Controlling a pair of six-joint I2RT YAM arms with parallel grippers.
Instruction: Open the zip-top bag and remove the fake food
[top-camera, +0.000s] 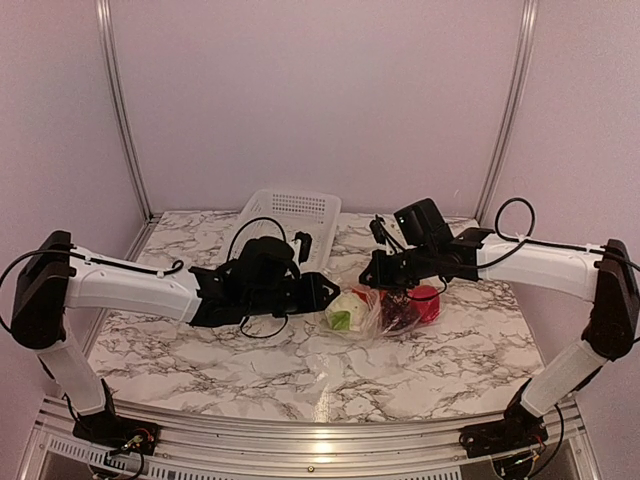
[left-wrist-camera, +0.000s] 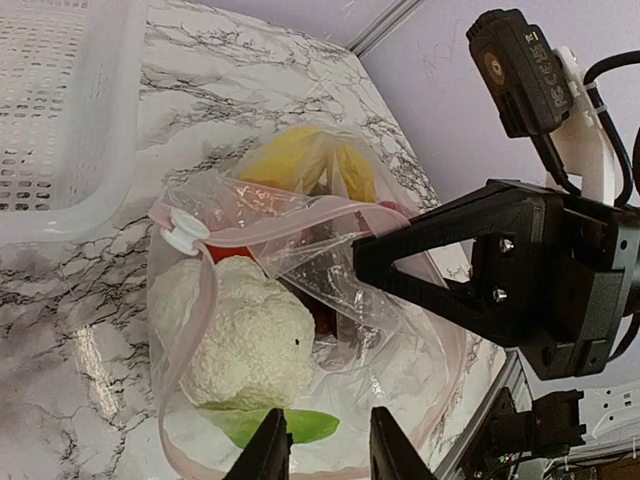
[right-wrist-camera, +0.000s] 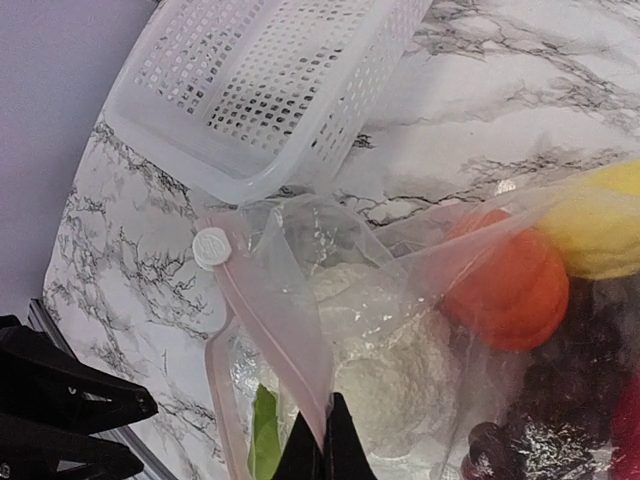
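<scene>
top external view: the zip-top bag (top-camera: 372, 312) lies near the middle of the marble table (top-camera: 200, 360), between the two grippers and just in front of the white basket (top-camera: 285, 215). the fake food is inside it. we see the cabbage (top-camera: 348, 310) at the left end, a red piece (top-camera: 428, 302) at the right end and dark grapes (top-camera: 400, 312) between them.

left wrist view: the left gripper (left-wrist-camera: 330, 455) has its fingers spread partway, with a clear gap between them. the bag's near rim and the cabbage's green leaf (left-wrist-camera: 300, 425) show in that gap. we cannot tell whether either finger touches the plastic. the bag mouth gapes toward this camera. the pinkish zip strip (left-wrist-camera: 260, 228) loops around the mouth, with the white slider (left-wrist-camera: 185, 232) at the end nearest the basket. a yellow piece (left-wrist-camera: 300, 160) sits at the far end of the bag.

right wrist view: the right gripper (right-wrist-camera: 322, 452) has its fingers pressed together, pinching the zip strip on one lip of the bag. the strip runs straight from the slider to the fingertips. an orange fruit (right-wrist-camera: 510, 290) lies against the plastic, next to the yellow piece and above the grapes. the bag's corner lies just beside the basket rim.
</scene>
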